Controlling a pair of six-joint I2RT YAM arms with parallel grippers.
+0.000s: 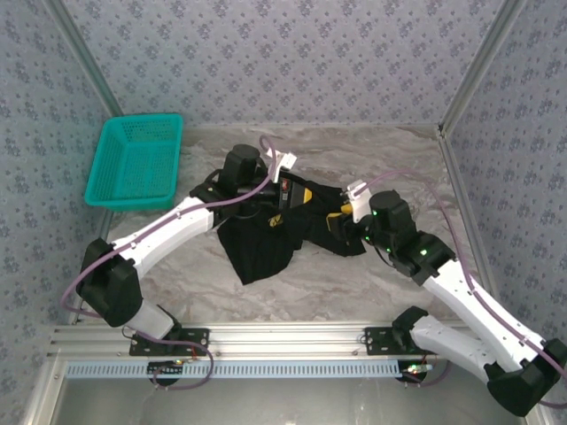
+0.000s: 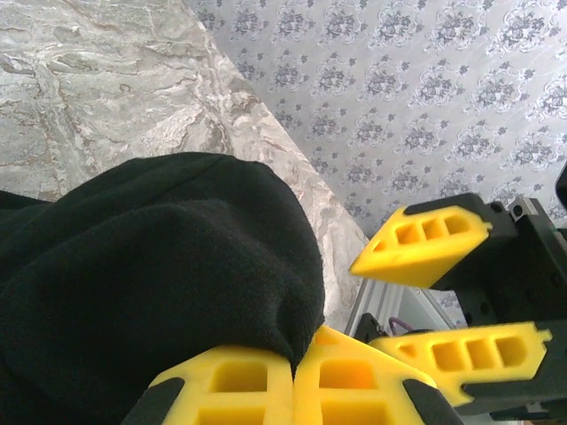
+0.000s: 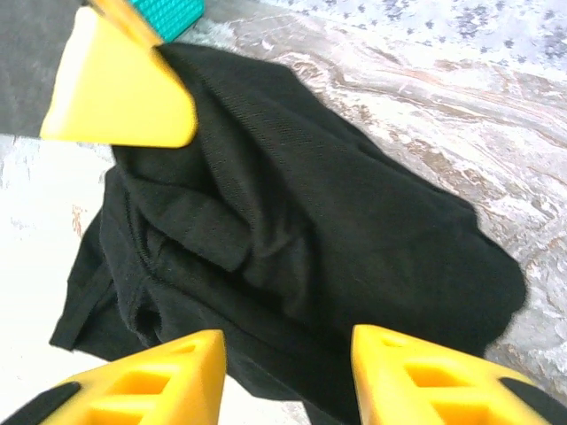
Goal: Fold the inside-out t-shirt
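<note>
The inside-out t-shirt [image 1: 264,243] is a bunched black heap in the middle of the table, with a small yellow print showing. My left gripper [image 1: 295,197] is at its far edge, shut on a fold of the black cloth [image 2: 177,266], which is pinched between the yellow fingers [image 2: 239,381]. My right gripper [image 1: 340,218] is just to the right of it, over the shirt's right part. In the right wrist view the right gripper [image 3: 288,359] stands open above the crumpled shirt [image 3: 310,230], with nothing pinched. The right gripper's fingers [image 2: 425,243] hang close beside the left one.
A teal plastic basket [image 1: 137,161] stands at the back left, apart from the shirt. Patterned walls close in the marbled table [image 1: 390,283] on three sides. The metal rail [image 1: 283,341] with the arm bases runs along the near edge.
</note>
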